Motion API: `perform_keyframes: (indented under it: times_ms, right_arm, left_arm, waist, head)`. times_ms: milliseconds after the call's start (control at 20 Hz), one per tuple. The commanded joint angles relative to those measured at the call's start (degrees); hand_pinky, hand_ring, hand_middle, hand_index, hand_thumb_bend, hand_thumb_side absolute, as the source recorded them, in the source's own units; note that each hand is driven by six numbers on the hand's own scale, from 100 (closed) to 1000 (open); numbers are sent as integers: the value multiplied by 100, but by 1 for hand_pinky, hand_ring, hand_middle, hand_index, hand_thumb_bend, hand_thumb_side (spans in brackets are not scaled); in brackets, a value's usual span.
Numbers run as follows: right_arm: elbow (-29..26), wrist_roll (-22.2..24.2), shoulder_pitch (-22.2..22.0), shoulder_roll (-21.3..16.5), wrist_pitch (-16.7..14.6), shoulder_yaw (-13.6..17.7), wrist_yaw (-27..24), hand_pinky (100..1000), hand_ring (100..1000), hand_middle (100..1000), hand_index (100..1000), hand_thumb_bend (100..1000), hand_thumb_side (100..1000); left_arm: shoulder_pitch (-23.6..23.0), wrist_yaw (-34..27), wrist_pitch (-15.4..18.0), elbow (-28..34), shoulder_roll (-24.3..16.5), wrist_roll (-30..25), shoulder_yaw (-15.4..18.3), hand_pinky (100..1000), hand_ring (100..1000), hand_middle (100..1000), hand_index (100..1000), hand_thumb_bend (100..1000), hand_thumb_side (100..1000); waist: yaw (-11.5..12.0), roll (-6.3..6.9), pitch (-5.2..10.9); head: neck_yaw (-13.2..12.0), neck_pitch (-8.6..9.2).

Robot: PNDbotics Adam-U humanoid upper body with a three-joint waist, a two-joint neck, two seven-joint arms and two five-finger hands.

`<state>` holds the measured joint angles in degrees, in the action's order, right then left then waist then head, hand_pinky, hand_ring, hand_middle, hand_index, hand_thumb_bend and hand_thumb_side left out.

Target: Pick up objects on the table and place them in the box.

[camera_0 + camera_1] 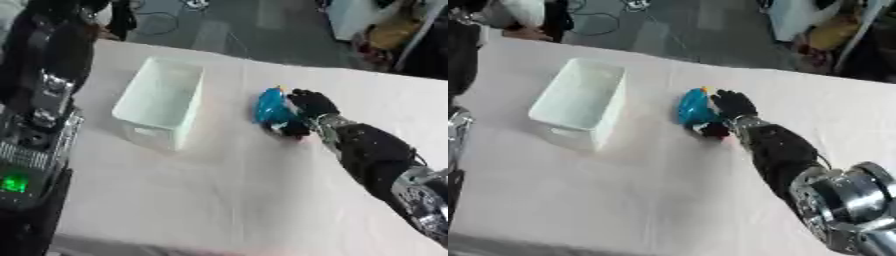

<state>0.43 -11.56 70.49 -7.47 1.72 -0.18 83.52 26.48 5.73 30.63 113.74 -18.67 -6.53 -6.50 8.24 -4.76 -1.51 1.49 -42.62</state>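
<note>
Box (166,100): white, rectangular, open at the top, standing on the table to the left of the middle; its long side runs away from the camera. I see nothing inside it; the inner walls and floor look plain white.
Table (219,200): covered with a pale, light cloth; the near part is bare.
Right arm (785,155): black with a silver joint near the lower right corner; it reaches from there up toward the middle of the table.
Right hand (308,107): black, on the table just right of the box but apart from it. The fingers are curled over the right side of the blue object and the thumb seems to be at its near end, so the hand grasps it.
Blue object (271,107): bright blue, with a small yellow bit at its far end; it lies on the table between the box and the right hand, touching the hand. What it is I cannot tell.
Left arm (44,75): dark machinery at the left edge; the left hand itself shows at the upper left, raised above the table.
</note>
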Motion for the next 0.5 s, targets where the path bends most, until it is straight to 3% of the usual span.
perform_keyframes:
  times_ms: [50,500]
  right_arm:
    - [-43,15,65,-96,22,-25,58,953,1000,986,1000,622,1000]
    - [-43,111,32,-68,-30,-14,117,919,1000,904,1000,610,1000]
  left_arm:
    - [121,-30,14,85,-20,-12,9,807,697,863,869,371,1000]
    - [147,-35,18,85,-9,-12,9,807,697,863,869,371,1000]
  waist:
    - [7,28,45]
    - [21,31,17]
  head:
    - [-6,68]
    - [-13,80]
